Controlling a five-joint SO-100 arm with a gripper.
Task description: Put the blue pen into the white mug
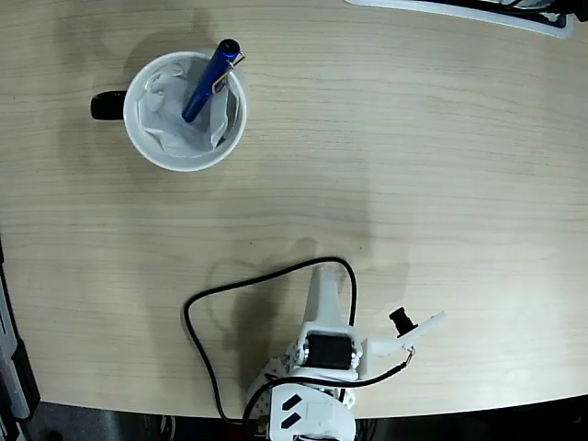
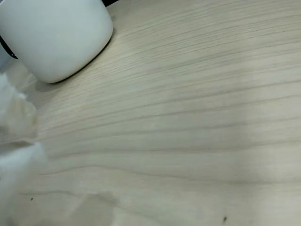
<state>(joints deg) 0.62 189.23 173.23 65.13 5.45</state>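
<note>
One slim, glossy royal-blue pen (image 1: 209,82) with a silver clip already stood inside the round white mug (image 1: 147,138) with the black handle, at the upper left of the fixed view. Its lower end was buried in the crumpled white lining, and its capped end leaned out over the mug's upper right rim. Judged from that, the placing itself looked done. The white arm (image 1: 317,354) sat folded at the bottom centre of that view, well apart from the mug, with a black cable (image 1: 207,354) looping over the pale wood-grain worktop (image 1: 413,184). The end effector was fully shut, with nothing in it; the wrist view showed only blurred white shapes at its left edge, the mug's wall (image 2: 56,37) at upper left, and bare worktop. Little seemed left beyond the arm settling at rest.
</note>
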